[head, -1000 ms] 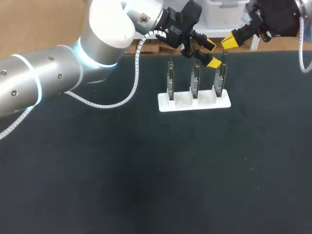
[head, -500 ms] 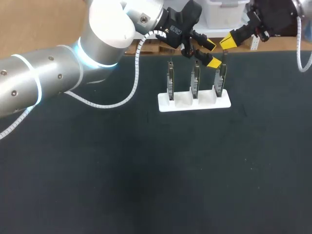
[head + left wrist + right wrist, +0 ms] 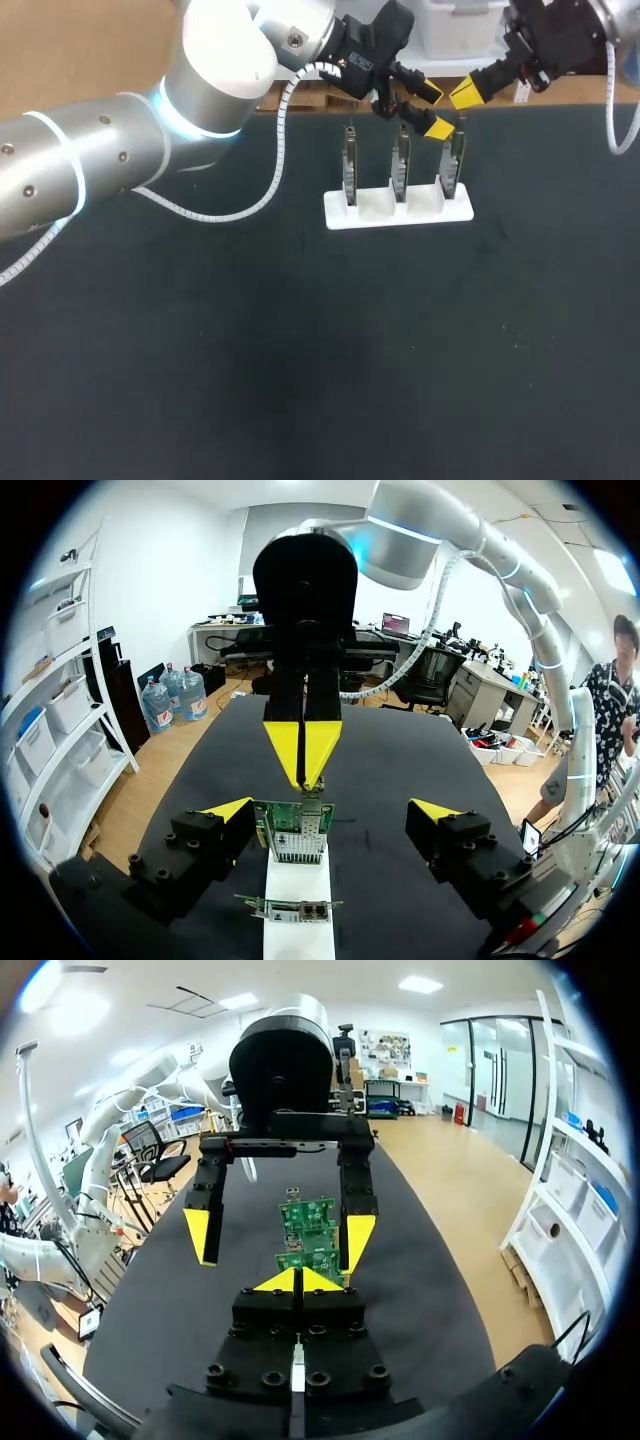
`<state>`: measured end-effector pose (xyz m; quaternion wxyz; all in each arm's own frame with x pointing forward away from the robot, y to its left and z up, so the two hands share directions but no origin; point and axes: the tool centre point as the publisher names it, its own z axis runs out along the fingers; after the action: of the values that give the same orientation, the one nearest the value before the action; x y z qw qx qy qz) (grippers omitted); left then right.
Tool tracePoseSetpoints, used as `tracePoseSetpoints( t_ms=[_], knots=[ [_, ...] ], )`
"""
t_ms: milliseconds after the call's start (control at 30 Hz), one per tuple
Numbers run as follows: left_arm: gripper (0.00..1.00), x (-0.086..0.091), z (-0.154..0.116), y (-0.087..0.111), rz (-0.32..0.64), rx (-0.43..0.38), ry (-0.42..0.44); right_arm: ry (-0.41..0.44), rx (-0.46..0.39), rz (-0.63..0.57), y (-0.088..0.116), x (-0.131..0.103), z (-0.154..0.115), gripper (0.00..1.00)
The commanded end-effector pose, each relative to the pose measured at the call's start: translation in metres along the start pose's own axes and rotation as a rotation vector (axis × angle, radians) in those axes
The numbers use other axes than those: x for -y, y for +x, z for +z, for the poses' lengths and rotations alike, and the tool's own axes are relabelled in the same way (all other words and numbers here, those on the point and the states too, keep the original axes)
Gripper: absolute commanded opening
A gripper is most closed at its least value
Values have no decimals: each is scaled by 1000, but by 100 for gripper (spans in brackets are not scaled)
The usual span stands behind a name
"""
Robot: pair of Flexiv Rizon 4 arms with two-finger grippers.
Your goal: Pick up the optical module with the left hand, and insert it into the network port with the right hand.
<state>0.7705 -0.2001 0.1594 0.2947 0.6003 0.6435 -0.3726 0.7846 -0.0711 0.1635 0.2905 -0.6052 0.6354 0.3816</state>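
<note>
Head view: left claw (image 3: 434,110), right claw (image 3: 465,92) over white rack (image 3: 398,212) of boards (image 3: 399,160).

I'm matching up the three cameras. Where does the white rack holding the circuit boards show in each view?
Head view: white rack at the far middle of the table, beneath the left pincer.
Left wrist view: white rack under the left pincer, between its open fingers.
Right wrist view: not visible; the right pincer covers it.
Shared landmark: the circuit boards standing in it.
</note>
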Motion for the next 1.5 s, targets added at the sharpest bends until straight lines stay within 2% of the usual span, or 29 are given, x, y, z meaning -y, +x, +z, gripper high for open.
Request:
tracePoseSetpoints(
  t_ms=[33, 1500],
  knots=[
    [100, -3, 0, -1, -1, -5, 5, -4, 0, 5, 3, 0, 0, 0],
    [100, -3, 0, -1, -1, -5, 5, -27, -56, 62, 36, -8, 15, 0]
  ],
)
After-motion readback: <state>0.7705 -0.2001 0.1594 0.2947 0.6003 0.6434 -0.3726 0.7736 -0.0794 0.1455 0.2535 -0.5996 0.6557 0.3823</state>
